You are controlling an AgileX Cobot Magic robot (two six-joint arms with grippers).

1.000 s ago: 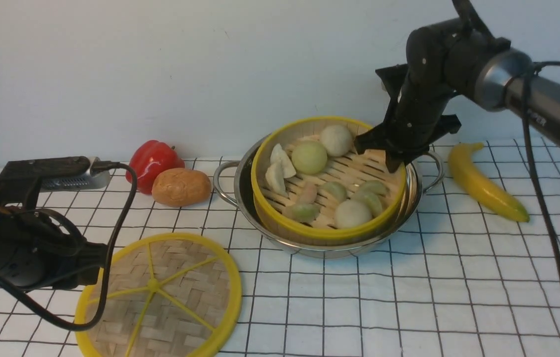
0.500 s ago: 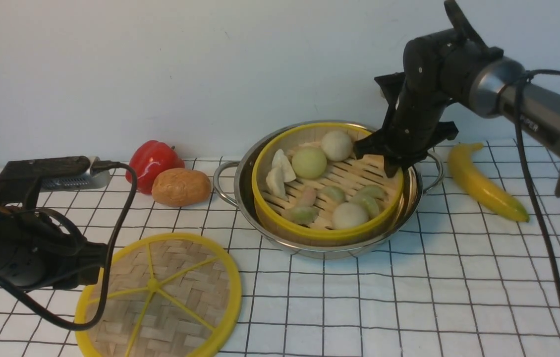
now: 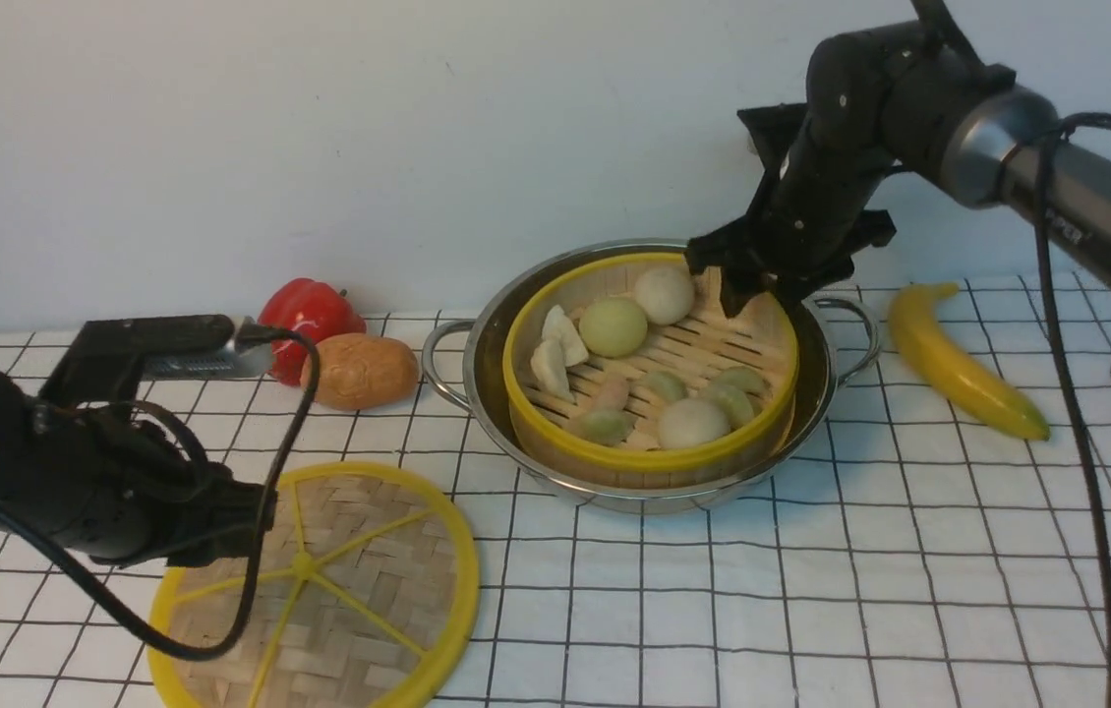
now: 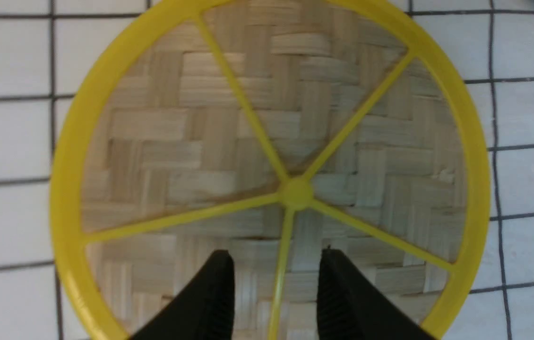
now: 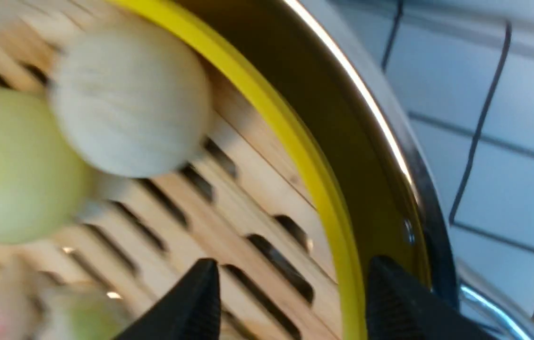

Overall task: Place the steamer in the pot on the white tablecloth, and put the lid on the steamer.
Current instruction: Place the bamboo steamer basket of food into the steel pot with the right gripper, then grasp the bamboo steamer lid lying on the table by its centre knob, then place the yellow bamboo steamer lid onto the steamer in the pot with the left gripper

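The steamer (image 3: 649,458) sits level inside the pot (image 3: 475,379) on the white tablecloth (image 3: 811,590), filled with buns and dumplings. My right gripper (image 3: 755,295) is open and empty just above the steamer's far right rim. In the right wrist view my right gripper (image 5: 294,264) has its jaws on either side of the yellow rim (image 5: 295,141), not gripping it. The lid (image 3: 359,580) lies flat on the cloth at the front left. My left gripper (image 4: 276,257) is open above the lid (image 4: 201,141), its jaws on either side of a yellow spoke near the hub.
A red pepper (image 3: 305,313) and a potato (image 3: 359,370) lie left of the pot near the wall. A banana (image 3: 959,369) lies right of the pot. The left arm's cable (image 3: 290,413) loops over the lid's near side.
My right gripper has let go of the steamer's rim and risen; the steamer has settled level in the pot. My left arm has moved right, over the lid.
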